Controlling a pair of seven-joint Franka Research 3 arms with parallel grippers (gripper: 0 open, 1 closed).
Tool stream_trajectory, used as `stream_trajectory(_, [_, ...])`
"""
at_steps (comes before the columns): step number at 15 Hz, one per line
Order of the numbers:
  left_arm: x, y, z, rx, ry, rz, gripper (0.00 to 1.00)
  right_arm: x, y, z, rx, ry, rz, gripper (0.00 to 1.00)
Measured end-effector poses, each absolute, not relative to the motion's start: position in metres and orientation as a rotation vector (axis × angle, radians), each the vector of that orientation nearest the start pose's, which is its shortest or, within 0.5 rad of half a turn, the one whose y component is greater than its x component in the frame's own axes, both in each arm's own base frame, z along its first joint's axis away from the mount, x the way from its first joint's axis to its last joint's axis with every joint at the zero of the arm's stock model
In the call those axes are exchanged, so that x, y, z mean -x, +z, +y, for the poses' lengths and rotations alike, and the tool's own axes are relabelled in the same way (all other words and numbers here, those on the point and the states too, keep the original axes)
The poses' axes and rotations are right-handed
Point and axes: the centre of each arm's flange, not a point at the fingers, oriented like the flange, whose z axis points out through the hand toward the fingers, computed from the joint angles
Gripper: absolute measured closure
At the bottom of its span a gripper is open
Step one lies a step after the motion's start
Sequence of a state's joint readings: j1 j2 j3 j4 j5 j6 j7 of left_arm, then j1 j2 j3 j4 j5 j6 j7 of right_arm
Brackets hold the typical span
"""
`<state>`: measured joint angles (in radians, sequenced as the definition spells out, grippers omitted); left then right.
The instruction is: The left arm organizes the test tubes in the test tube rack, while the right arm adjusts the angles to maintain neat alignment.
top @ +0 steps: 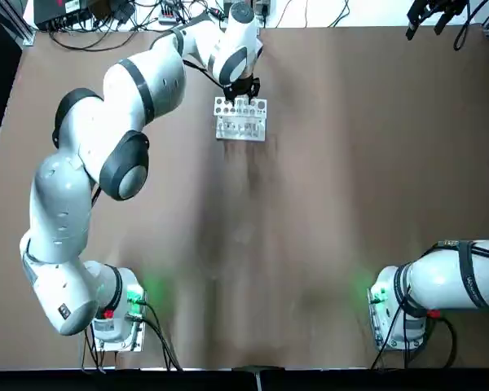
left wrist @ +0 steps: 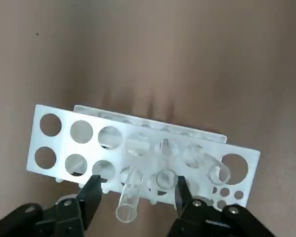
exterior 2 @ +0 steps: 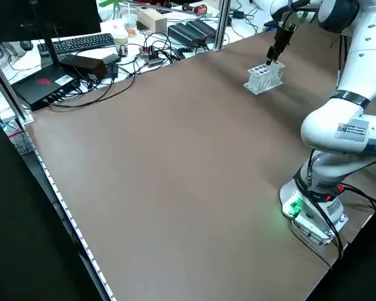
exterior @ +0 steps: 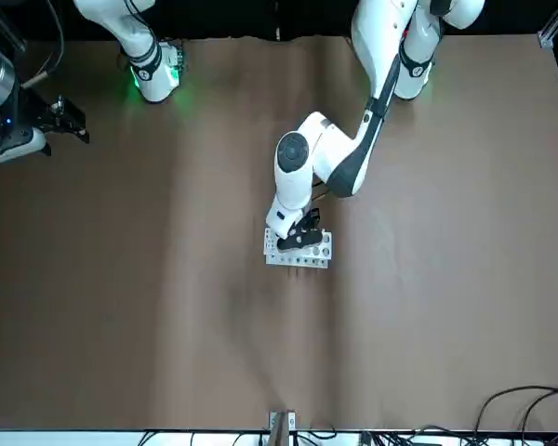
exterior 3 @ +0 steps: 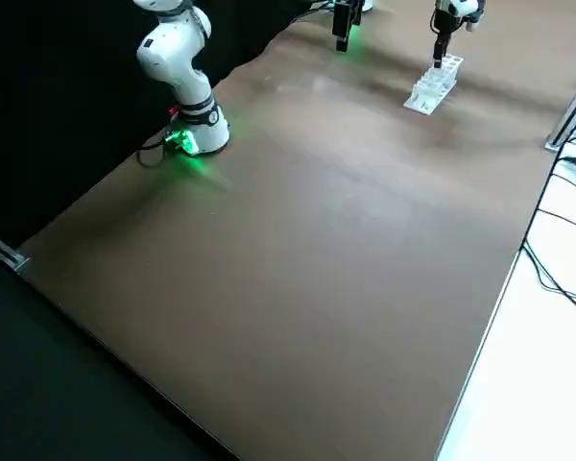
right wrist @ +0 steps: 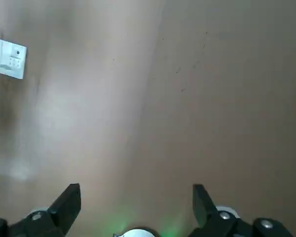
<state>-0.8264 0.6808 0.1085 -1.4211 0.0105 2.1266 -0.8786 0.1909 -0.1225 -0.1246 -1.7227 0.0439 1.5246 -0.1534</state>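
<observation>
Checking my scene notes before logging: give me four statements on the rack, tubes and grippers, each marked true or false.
The left gripper is over the test tube rack. True.
The left gripper's fingers are shut. False: they stand apart.
Test tubes stand in the rack. True.
The right gripper is at the rack. False: it is away from it, fingers open, over bare table.

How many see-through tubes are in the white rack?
3 that I can see: one between the hand's fingers, two further along the rack. More may be hidden.
</observation>
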Motion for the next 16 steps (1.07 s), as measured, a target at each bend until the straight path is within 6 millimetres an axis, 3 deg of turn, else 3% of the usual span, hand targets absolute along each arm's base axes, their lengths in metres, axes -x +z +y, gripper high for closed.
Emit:
stream_trajectory(6, [-0.5350, 0.2988, -0.4907, 3.096, -0.106, -0.196, 0.43, -0.5083, 0.6142, 0.0346, 3.058, 0.114, -0.340, 0.00])
stream_trajectory(16, [-0.5285, 0.2950, -0.4923, 3.074, -0.064, -0.186, 0.51, -0.5083, 0.6142, 0.0342, 3.058, 0.114, -0.338, 0.00])
